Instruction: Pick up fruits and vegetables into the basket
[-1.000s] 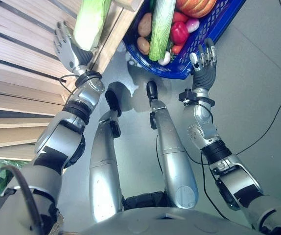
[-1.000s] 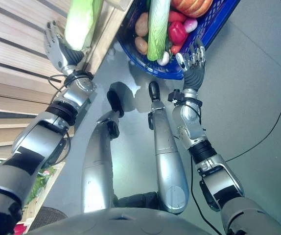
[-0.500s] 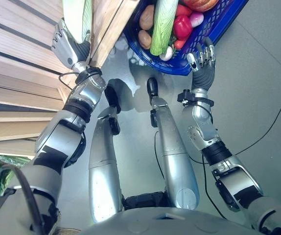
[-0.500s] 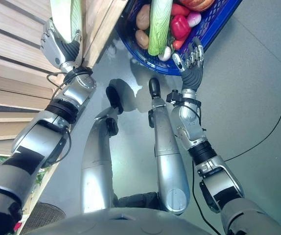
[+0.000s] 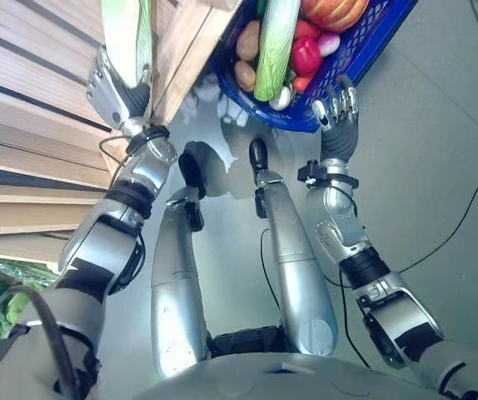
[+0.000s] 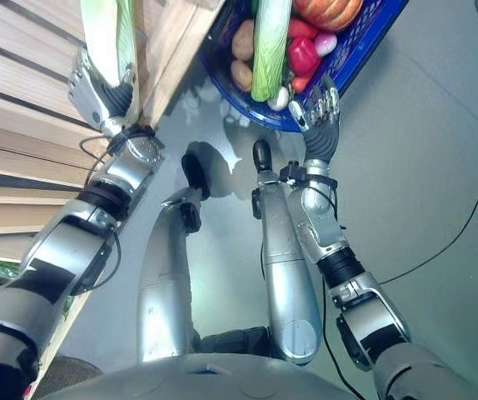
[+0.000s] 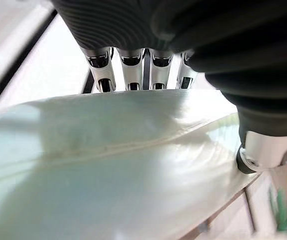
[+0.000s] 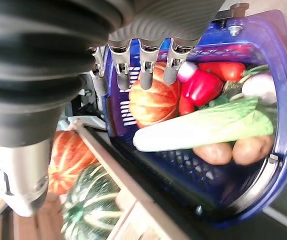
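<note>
The left hand (image 5: 114, 83) has its fingers (image 7: 128, 70) and thumb curled round a pale green cabbage (image 5: 126, 33), holding it over the slatted wooden surface (image 5: 31, 100) beside the blue basket (image 5: 356, 58). The basket rests on the grey floor (image 5: 439, 167) and holds another long cabbage (image 5: 274, 46), an orange pumpkin (image 5: 332, 12), a red pepper (image 5: 305, 55) and potatoes (image 5: 246, 73). The right hand (image 5: 337, 108) hangs at the basket's near rim with fingers relaxed and apart, gripping nothing
</note>
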{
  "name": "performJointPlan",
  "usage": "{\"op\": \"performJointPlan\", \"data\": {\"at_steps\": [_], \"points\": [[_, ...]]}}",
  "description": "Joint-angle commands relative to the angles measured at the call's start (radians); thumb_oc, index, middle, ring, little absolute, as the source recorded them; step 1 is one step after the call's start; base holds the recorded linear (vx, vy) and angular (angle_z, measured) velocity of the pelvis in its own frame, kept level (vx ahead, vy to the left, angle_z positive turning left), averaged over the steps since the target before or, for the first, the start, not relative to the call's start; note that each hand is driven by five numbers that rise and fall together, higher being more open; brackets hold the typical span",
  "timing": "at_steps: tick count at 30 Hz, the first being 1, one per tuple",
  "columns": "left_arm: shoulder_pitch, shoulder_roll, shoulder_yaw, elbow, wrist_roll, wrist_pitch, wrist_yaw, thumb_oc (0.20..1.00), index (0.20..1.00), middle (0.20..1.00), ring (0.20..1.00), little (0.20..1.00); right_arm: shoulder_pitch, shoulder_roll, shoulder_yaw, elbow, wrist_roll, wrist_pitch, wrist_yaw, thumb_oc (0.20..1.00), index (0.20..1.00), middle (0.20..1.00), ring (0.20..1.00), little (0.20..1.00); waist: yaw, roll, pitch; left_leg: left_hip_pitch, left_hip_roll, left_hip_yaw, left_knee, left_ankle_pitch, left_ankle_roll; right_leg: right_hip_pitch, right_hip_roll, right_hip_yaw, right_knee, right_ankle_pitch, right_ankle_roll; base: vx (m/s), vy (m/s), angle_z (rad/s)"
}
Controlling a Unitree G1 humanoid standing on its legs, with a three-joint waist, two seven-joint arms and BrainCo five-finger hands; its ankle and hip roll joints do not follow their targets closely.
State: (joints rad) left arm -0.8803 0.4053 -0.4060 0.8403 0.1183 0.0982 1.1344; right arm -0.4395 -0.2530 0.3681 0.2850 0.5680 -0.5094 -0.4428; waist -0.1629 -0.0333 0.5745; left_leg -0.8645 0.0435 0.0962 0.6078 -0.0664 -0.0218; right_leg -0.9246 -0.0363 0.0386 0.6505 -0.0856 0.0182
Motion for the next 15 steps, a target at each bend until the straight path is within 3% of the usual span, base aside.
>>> {"op": "performJointPlan", "data": {"at_steps": [1, 4, 9, 14, 15], "points": [[0.068, 0.039, 0.054, -0.078, 0.117, -0.13, 0.076, 0.2, 0.2, 0.2, 0.2, 0.2, 0.084, 0.017, -0.031, -0.123, -0.011, -0.072, 0.06, 1.0, 1.0, 1.0, 1.0, 1.0, 0.048, -0.005, -0.054, 0.081, -0.052, -0.002, -0.064, -0.008, -0.033, 0.145, 0.03, -0.101, -0.085, 0.01, 0.019, 0.02, -0.041, 0.12], [0.183, 0.049, 0.077, -0.173, 0.178, -0.181, 0.059, 0.2, 0.2, 0.2, 0.2, 0.2, 0.127, 0.015, -0.048, -0.136, -0.004, -0.078, 0.084, 1.0, 1.0, 1.0, 1.0, 1.0, 0.073, 0.001, -0.054, 0.218, -0.061, -0.023, -0.131, 0.001, -0.033, 0.294, 0.025, -0.113, -0.16, 0.008, 0.019, 0.04, -0.046, 0.14], [0.329, 0.073, 0.104, -0.327, 0.251, -0.202, 0.034, 0.2, 0.2, 0.2, 0.2, 0.2, 0.18, 0.0, -0.072, -0.163, 0.015, -0.078, 0.124, 1.0, 1.0, 1.0, 1.0, 1.0, 0.1, 0.008, -0.055, 0.395, -0.076, -0.059, -0.236, 0.029, -0.031, 0.487, 0.016, -0.126, -0.282, 0.018, 0.009, 0.05, -0.024, 0.23], [0.476, 0.092, 0.138, -0.461, 0.264, -0.218, -0.044, 0.2, 0.2, 0.2, 0.2, 0.2, 0.251, -0.016, -0.093, -0.198, 0.019, -0.076, 0.152, 1.0, 1.0, 1.0, 1.0, 1.0, 0.125, 0.017, -0.125, 0.52, -0.086, -0.089, -0.36, 0.06, -0.028, 0.627, 0.009, -0.148, -0.409, 0.033, 0.002, 0.12, -0.016, 0.16], [0.516, 0.096, 0.154, -0.495, 0.255, -0.253, -0.068, 0.2, 0.2, 0.2, 0.2, 0.2, 0.27, -0.023, -0.099, -0.211, 0.002, -0.089, 0.157, 1.0, 1.0, 1.0, 1.0, 1.0, 0.131, 0.021, -0.145, 0.556, -0.085, -0.099, -0.399, 0.073, -0.03, 0.671, 0.007, -0.155, -0.448, 0.038, 0.0, 0.18, -0.014, 0.19]]}}
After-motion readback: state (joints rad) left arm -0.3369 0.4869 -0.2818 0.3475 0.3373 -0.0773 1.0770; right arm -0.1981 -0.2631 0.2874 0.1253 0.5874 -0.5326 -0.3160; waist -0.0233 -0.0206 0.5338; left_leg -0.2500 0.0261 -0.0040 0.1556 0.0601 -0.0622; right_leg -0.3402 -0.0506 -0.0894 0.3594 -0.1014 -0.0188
